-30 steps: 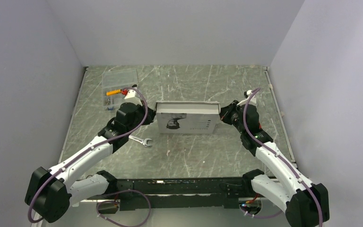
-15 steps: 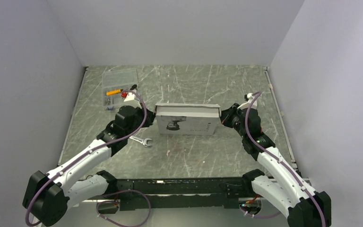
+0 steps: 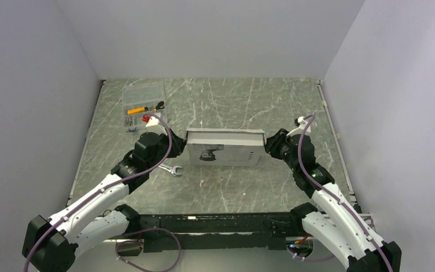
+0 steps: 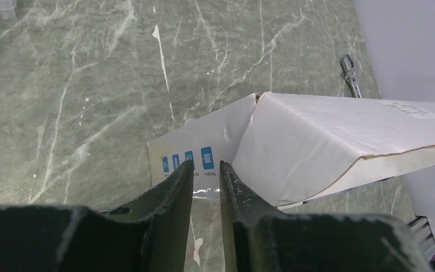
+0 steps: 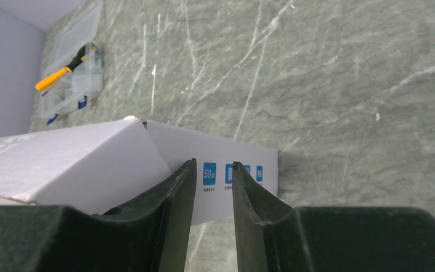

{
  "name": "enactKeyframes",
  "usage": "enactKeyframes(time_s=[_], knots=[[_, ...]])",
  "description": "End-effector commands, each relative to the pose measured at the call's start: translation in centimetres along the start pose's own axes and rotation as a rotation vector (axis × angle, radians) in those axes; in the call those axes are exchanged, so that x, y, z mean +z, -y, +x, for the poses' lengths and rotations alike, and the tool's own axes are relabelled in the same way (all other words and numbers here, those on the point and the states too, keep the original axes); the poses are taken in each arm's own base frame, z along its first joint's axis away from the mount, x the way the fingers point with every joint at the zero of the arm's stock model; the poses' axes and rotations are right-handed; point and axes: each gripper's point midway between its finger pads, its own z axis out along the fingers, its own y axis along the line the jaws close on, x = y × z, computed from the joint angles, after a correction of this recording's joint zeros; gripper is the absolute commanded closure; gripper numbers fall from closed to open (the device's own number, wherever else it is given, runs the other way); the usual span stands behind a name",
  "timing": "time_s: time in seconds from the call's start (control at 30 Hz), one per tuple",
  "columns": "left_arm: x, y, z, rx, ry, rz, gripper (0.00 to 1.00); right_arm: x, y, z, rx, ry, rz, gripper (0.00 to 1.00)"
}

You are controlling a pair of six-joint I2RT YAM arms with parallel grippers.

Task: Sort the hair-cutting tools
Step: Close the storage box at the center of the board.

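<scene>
Left hand (image 4: 204, 170) and right hand (image 5: 212, 170), pinched narrow on opposite ends of the white clipper box (image 3: 224, 154), seemingly held it ready for opening.

The table (image 3: 232, 187) is grey-green stone crossed by thin white veins — a marble pattern. The box (image 3: 224, 136) is white, with a dark picture on its front and small blue squares (image 4: 195, 160) in a row on each end flap. The left gripper (image 4: 206, 165) and right gripper (image 5: 212, 165) are black. The arms (image 3: 99, 192) are white and black, trailing purple cables (image 3: 298, 150). The wrench (image 3: 173, 169) is silver. The clear case (image 3: 141, 92) holds a yellow-and-black tool (image 5: 54, 78).
</scene>
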Motion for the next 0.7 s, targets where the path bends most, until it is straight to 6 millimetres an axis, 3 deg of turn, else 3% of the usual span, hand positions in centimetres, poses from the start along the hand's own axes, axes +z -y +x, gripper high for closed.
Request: enactKeyframes(time_s=[0.0,0.17,0.47,0.67], knots=[[-1.1,2.6,-1.6,-0.022,0.053,0.089,0.69,-1.8,-1.1,-1.4,-0.032,0.015,-0.01,0.65],[-1.7,0.8,-1.6,-0.026,0.067,0.01,0.6,-3.4,-0.2,-2.9,-0.051,0.054,0.059,0.58],[-3.4,-2.5,-1.7,-0.03,0.09,-0.146,0.54,-7.5,0.4,-5.9,-0.068,0.128,0.132,0.48],[-6.1,-5.5,-2.2,-0.086,0.163,-0.275,0.5,-9.5,-3.7,-7.4,-0.195,0.209,-0.119,0.53]])
